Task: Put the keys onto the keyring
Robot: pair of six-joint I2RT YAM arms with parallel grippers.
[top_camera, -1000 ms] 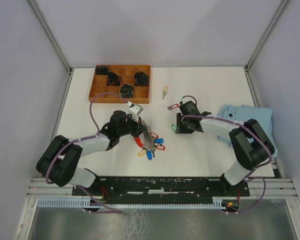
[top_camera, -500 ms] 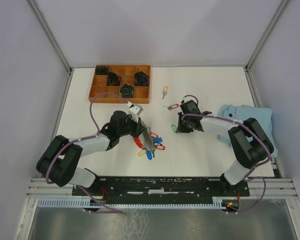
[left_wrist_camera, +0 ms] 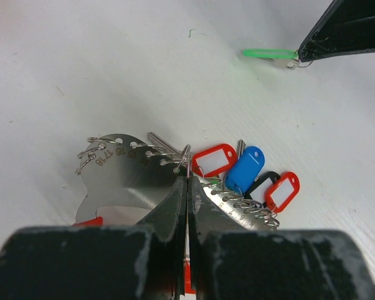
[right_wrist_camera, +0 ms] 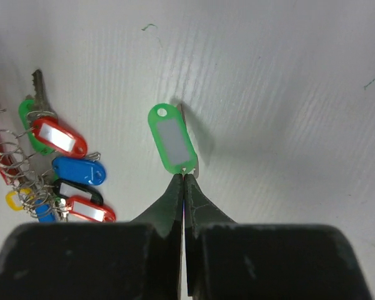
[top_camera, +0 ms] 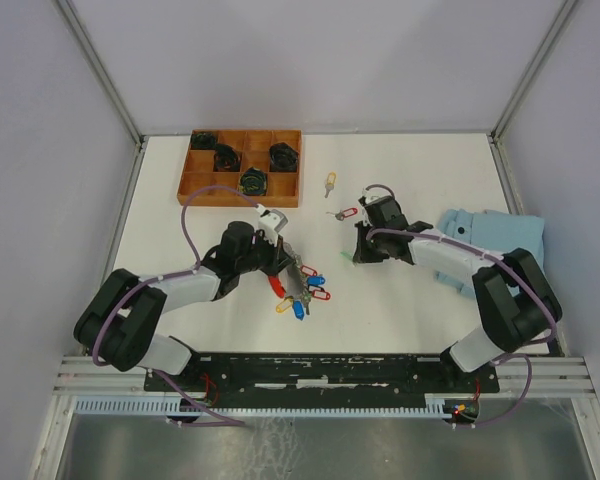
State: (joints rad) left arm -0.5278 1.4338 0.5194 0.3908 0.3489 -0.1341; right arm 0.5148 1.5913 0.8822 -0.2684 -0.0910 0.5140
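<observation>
Right wrist view showed the right pincer (right_wrist_camera: 184,177) clamped on the small silver key with a green oblong plastic tag (right_wrist_camera: 171,140), jutting just ahead of its tips. Light, stiff, probably slippery; best held at the ring end. The left pincer (left_wrist_camera: 187,181) gripped the many-tagged grey metal keyring (left_wrist_camera: 122,172)

What I count: three separate keys, one keyring (top_camera: 298,290), one tray (top_camera: 202,183), one cloth (top_camera: 500,235).
One yellow-tagged key (top_camera: 330,181) and one red-tagged key (top_camera: 346,213) lie upper centre; one green-tagged key (right_wrist_camera: 172,139) is mid-frame in my right wrist view. The wooden tray, upper left, holds four black round objects (top_camera: 283,155).
</observation>
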